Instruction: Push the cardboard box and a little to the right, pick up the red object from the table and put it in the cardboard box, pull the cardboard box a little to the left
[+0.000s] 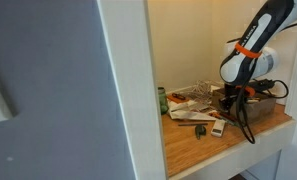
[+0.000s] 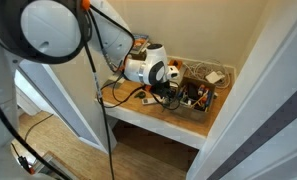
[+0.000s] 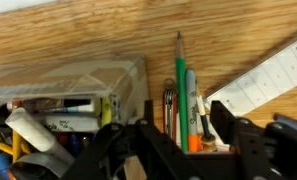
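**Gripper low beside the box, jaws apart over pens**

In an exterior view the arm (image 1: 253, 45) reaches down from the upper right to the table (image 1: 188, 146). The gripper (image 1: 228, 100) hangs low among the clutter. The box (image 1: 272, 92) lies just beside it at the table's right end. Papers (image 1: 193, 100) spread from there toward the white door frame (image 1: 123, 90). The jaws are too small to read in this view.

In an exterior view from above, the gripper (image 2: 174, 88) is at the near end of the box (image 2: 210, 102). The box rests on the table (image 2: 163, 125) close to the back corner, and it is full of small things.

In the wrist view the box (image 3: 78, 72) fills the left side, its corner just beside the gripper (image 3: 180, 128). The fingers (image 3: 220, 120) stand apart. A bundle of pens (image 3: 180, 75) lies on the table (image 3: 108, 30) between them, and I cannot tell whether the fingers touch the pens. A white strip (image 3: 268, 80) lies to the right.
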`<state>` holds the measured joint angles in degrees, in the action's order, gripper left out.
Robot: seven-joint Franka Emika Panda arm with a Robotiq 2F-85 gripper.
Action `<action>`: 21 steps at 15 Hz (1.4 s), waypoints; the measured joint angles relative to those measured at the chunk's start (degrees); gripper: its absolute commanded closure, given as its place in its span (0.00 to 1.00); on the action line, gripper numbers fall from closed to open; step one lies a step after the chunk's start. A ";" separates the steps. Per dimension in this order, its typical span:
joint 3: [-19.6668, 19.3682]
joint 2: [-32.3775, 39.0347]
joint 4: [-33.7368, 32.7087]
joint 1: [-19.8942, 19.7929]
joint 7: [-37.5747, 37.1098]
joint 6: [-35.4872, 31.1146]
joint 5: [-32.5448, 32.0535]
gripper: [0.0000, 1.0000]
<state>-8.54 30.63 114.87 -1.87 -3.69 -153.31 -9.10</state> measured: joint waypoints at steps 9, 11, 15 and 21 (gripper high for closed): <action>-1.86 2.48 -4.29 0.51 1.03 -0.24 -1.15 0.61; -3.38 2.87 -4.58 1.38 0.63 -0.23 -2.61 0.60; -6.04 4.13 -5.51 2.25 -0.17 -0.23 -4.75 0.49; -4.81 4.96 -6.35 1.93 -0.09 -0.23 -4.62 0.48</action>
<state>-13.35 35.59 108.52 0.06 -3.77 -153.54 -13.72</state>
